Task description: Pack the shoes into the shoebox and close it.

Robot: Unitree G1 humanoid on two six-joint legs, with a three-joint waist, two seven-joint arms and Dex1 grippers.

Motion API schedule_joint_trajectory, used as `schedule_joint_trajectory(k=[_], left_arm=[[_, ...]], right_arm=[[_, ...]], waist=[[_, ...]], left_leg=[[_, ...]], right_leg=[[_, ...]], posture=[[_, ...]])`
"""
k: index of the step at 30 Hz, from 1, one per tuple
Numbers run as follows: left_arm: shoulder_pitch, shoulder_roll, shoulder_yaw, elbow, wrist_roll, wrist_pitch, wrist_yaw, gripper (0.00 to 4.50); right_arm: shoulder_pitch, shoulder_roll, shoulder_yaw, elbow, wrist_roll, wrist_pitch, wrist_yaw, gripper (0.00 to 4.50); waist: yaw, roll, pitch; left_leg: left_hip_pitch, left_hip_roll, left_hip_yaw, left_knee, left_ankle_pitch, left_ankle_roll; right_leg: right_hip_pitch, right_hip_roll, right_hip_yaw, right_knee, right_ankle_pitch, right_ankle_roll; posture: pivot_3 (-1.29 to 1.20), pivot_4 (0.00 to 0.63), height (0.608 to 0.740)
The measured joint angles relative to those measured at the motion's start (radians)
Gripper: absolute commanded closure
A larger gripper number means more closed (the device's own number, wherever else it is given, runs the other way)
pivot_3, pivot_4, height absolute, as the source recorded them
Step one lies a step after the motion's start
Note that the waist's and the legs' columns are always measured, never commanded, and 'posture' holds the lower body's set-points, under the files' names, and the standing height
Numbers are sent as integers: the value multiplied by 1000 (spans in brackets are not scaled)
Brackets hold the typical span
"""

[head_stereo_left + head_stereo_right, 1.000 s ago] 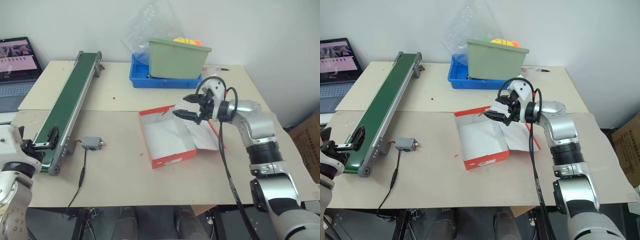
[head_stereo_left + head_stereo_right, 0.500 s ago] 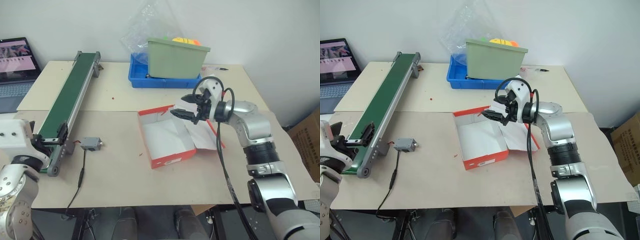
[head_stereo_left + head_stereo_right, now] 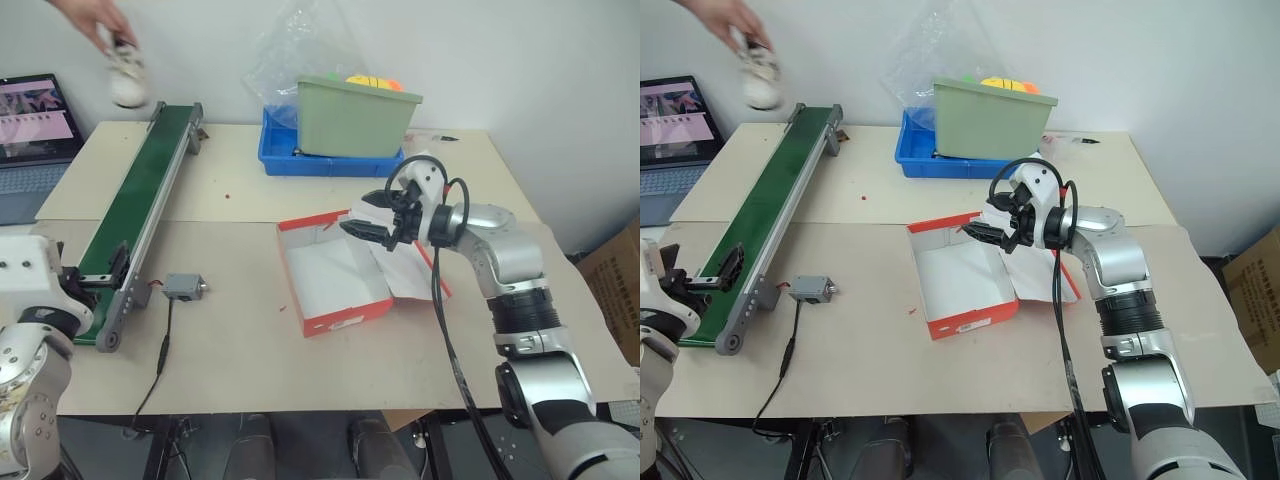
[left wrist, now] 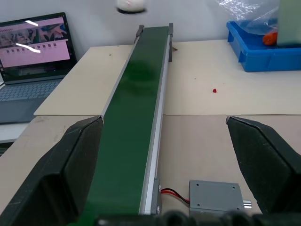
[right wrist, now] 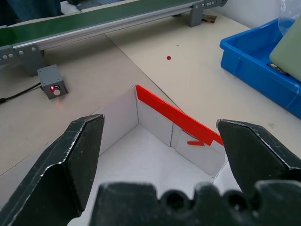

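Observation:
A person's hand (image 3: 92, 18) holds one of the shoes (image 3: 127, 78), a white sneaker with dark laces, in the air above the far end of the green conveyor (image 3: 140, 205); the shoe (image 4: 131, 4) also appears in the left wrist view. The shoebox (image 3: 340, 318), red-orange outside and white inside, lies open and empty at mid table, its flap and white paper (image 3: 408, 276) spread to the right. My right gripper (image 3: 362, 215) hovers open over the box's far right corner, nothing between its fingers (image 5: 77, 155). My left gripper (image 3: 98, 275) stands open at the conveyor's near end.
A grey switch box (image 3: 184, 287) with a cable lies beside the conveyor's near end. A blue tray (image 3: 290, 162), a green bin (image 3: 355, 120) and a clear plastic bag (image 3: 290, 50) stand at the back. A laptop (image 3: 35, 125) sits at the far left.
A person's hand holding a shoe has come into view above the conveyor's far end. Both grippers stay open, but the left one has shifted a little.

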Motion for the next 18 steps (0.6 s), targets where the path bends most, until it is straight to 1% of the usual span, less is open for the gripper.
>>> schedule_joint_trajectory(k=[18], left_arm=[[-19, -6, -25, 35, 15, -26, -1, 21]], right_arm=[[0, 0, 0, -34, 20, 39, 6, 0]], waist=[[0, 0, 0]], left_leg=[[0, 0, 0, 0, 0, 0]], right_leg=[[0, 0, 0, 0, 0, 0]], posture=[[0, 150, 740]])
